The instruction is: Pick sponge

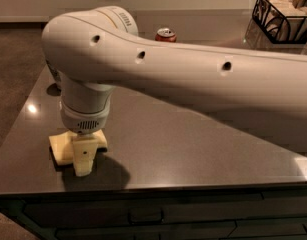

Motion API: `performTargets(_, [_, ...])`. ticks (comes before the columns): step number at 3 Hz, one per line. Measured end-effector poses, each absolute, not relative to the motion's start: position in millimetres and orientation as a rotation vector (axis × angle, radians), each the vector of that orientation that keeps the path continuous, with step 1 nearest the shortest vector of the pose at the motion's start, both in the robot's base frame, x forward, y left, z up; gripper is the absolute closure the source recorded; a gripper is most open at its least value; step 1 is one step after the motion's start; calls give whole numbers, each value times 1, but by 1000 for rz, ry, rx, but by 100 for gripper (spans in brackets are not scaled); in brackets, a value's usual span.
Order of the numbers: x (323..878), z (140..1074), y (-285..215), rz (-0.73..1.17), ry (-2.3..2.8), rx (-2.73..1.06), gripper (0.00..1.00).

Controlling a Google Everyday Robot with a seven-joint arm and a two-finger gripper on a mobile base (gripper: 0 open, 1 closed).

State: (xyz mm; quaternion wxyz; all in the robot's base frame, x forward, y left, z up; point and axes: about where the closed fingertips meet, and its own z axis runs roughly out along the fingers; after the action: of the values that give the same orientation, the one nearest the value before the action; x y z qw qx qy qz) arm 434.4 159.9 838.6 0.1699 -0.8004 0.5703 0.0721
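Note:
The sponge (59, 148) is a flat pale-yellow foam block lying near the front left corner of the dark table (183, 149). My gripper (83, 159) hangs down at a slant from the white wrist (87, 111) and stands right on the sponge at table level. The sponge shows on both sides of it, and its middle is hidden behind the gripper. The thick white arm (203, 79) crosses the whole view from the right.
A red soda can (165, 34) stands at the back of the table. A black wire basket (283, 11) with pale contents sits at the back right. The table's front edge (158, 188) runs just in front of the gripper, and its left edge is close by.

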Motion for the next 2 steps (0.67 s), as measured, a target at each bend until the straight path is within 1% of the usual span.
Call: performTargets(2, [440, 837, 153, 183, 1643, -2363, 65])
